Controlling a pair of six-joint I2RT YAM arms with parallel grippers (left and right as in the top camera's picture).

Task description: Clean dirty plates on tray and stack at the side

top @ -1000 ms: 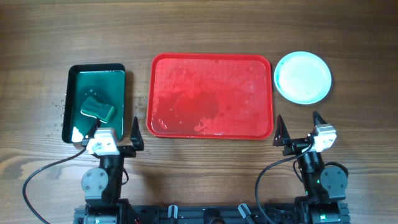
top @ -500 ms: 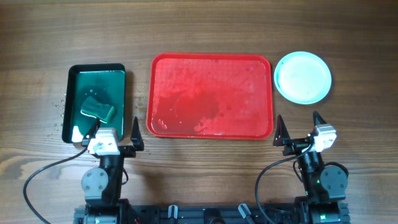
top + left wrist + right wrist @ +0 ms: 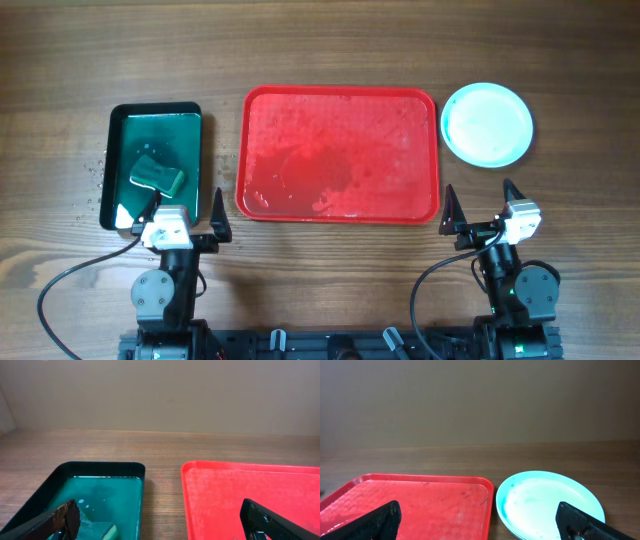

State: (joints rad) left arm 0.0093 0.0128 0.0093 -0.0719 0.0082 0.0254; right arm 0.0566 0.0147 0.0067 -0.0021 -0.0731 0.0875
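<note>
The red tray [image 3: 340, 100] lies in the middle of the table with no plates on it; its floor looks wet. It also shows in the left wrist view [image 3: 225, 490] and the right wrist view [image 3: 420, 500]. The plates [image 3: 487, 124] sit stacked on the table right of the tray, a pale turquoise one on top; they also show in the right wrist view [image 3: 547, 505]. My left gripper [image 3: 187, 222] is open and empty at the front, between the green tray and the red tray. My right gripper [image 3: 478, 212] is open and empty in front of the plates.
A dark green tray [image 3: 120, 130] with teal water stands at the left, holding a green sponge [image 3: 157, 175]. Water droplets speckle the wood left of it. Cables run from both arm bases at the front edge.
</note>
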